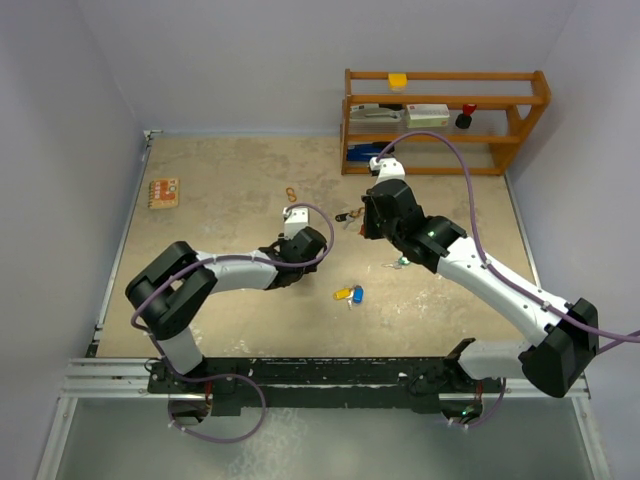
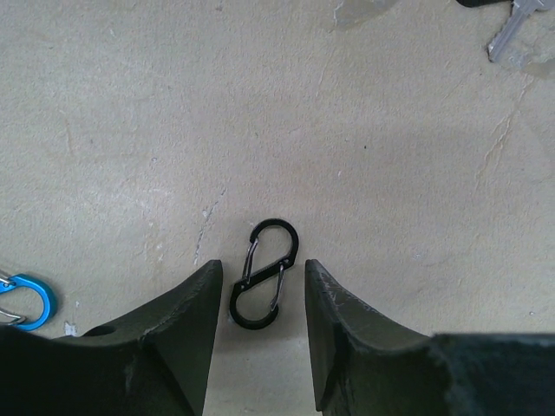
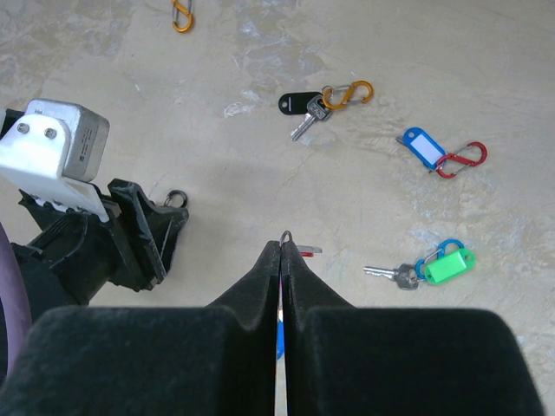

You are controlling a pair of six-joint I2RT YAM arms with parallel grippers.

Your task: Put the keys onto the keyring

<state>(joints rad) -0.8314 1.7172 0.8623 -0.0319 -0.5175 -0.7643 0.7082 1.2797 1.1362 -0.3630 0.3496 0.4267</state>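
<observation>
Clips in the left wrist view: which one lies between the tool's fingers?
The black clip; the blue clip sits off at the left edge, outside the left tool.

**Robot lab bench, walled off as a test cell.**
A scuffed beige tabletop (image 1: 220, 215) is boxed in on the left, far and right by plain pale grey wall panels (image 1: 60, 150). Two white-and-black robot arms, the left one (image 1: 235, 268) and the right one (image 1: 490, 280), trail purple cables (image 1: 432, 134) and are bolted to a black-and-aluminium rail (image 1: 320, 372) along the near edge. In the far right corner stands an orange wooden two-shelf rack (image 1: 445, 76) holding a few small props.
</observation>
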